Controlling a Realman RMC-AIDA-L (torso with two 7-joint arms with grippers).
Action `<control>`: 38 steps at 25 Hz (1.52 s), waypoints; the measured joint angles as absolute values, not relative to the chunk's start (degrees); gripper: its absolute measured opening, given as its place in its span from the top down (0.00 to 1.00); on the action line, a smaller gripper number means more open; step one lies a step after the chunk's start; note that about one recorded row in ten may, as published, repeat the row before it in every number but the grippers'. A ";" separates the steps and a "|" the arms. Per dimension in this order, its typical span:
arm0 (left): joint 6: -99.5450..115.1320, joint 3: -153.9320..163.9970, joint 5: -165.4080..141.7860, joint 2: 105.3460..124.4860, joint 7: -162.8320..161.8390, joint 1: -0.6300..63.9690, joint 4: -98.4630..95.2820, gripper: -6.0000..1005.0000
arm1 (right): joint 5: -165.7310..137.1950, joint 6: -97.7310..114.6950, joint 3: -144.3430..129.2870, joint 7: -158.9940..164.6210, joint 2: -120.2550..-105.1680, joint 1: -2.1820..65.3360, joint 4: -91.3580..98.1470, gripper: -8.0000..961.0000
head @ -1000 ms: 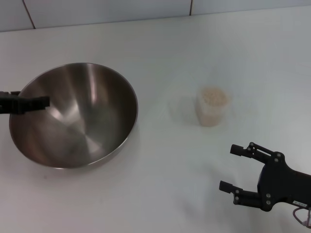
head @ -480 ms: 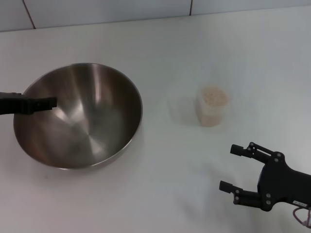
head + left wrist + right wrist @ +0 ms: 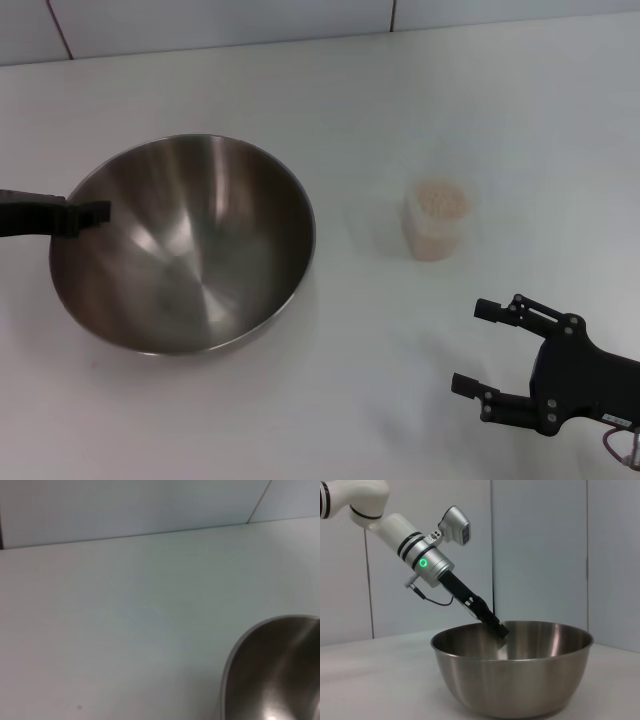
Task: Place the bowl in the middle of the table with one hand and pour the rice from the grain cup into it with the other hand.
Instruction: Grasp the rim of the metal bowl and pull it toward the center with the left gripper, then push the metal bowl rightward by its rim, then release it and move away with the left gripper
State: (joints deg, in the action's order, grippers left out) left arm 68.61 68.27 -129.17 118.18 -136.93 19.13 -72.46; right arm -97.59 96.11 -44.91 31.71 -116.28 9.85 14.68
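Note:
The steel bowl (image 3: 190, 250) sits on the white table (image 3: 350, 110), left of centre. My left gripper (image 3: 95, 212) reaches in from the left edge and is shut on the bowl's left rim. The right wrist view shows that gripper (image 3: 500, 629) with one finger inside the bowl (image 3: 515, 680). The bowl's rim also shows in the left wrist view (image 3: 275, 670). The clear grain cup (image 3: 437, 222) stands upright to the right of the bowl, filled with rice (image 3: 441, 198). My right gripper (image 3: 472, 346) is open and empty at the near right, nearer than the cup.
A white tiled wall edge (image 3: 220, 20) runs along the table's far side. A gap of bare table separates the bowl from the cup.
My left gripper has slid the bowl to the right, toward the table's middle and the cup. The right arm and the cup have not moved.

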 joint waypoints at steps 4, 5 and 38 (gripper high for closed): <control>69.06 68.28 -129.16 118.13 -136.92 19.86 -72.06 0.76 | -97.62 96.12 -44.91 31.61 -116.31 9.84 14.68 0.13; 69.09 68.27 -129.16 118.12 -136.90 19.95 -71.96 0.78 | -97.62 96.12 -44.91 31.59 -116.32 9.84 14.68 0.13; 61.25 62.69 -127.76 118.27 -128.01 37.67 -52.09 0.94 | -97.46 96.10 -44.82 31.29 -116.45 9.98 14.68 0.13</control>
State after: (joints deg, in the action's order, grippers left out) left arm 61.25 62.69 -127.76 118.27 -128.01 37.67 -52.09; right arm -97.46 96.10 -44.82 31.29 -116.45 9.98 14.68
